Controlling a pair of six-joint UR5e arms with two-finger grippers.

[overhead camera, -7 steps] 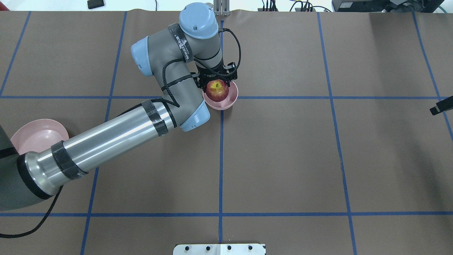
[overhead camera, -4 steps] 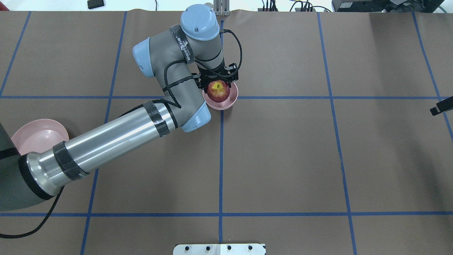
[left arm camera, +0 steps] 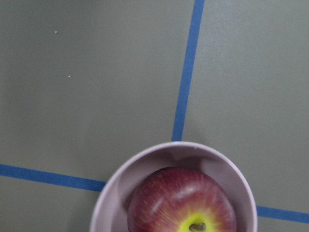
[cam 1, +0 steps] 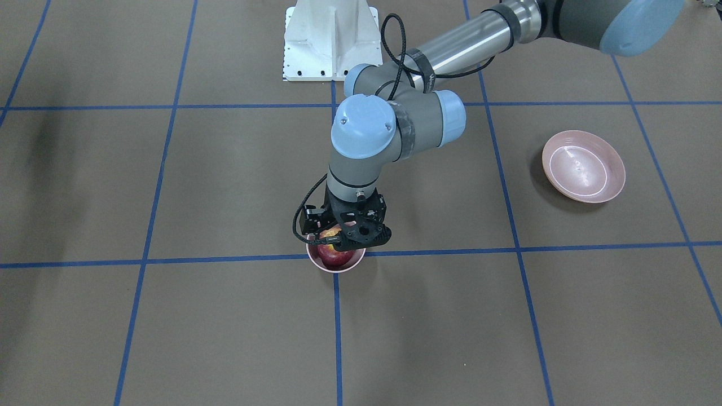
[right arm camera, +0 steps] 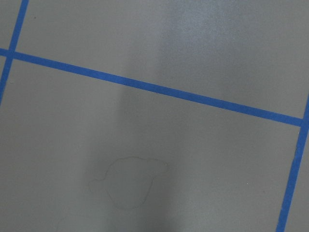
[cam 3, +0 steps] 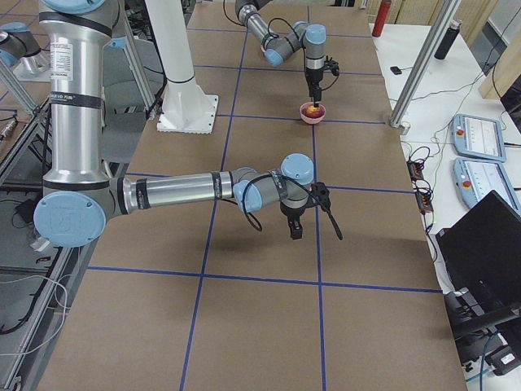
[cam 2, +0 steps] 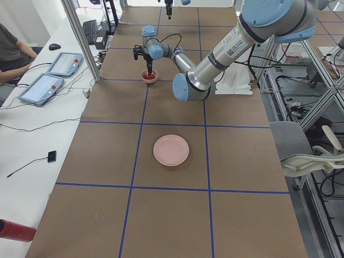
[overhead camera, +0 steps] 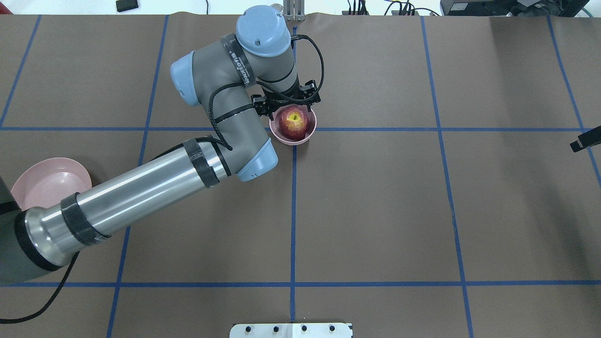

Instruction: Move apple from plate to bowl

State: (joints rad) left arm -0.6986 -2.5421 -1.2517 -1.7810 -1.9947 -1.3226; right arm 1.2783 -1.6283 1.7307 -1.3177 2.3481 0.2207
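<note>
And there it is: the apple is seen down inside the bowl, stem dimple up, with the yellow-green patch turned to the ceiling. In the left wrist view its dark red shoulders are ringed by the pale pink rim.

The bowl is set on a crossing of the blue tape lines. It is placed about halfway along the counter, nearer the long edge opposite the robot than the robot's own edge.

The left claw is held right over the bowl and pointed straight down. Its fingers are spread and clear of the fruit. In the front view part of the apple is masked by the black claw body. The left arm is stretched in from the counter's left end, elbow bent, wrist above the bowl.

Over toward that left end the plate is found, flat on the counter and well apart from the bowl. Its paler centre ring is shown in full.

The right claw is hung low over the counter toward the right end, far from both dishes. Whether it is spread or pressed together cannot be told. In the right wrist view only brown counter and tape lines are shown.
</note>
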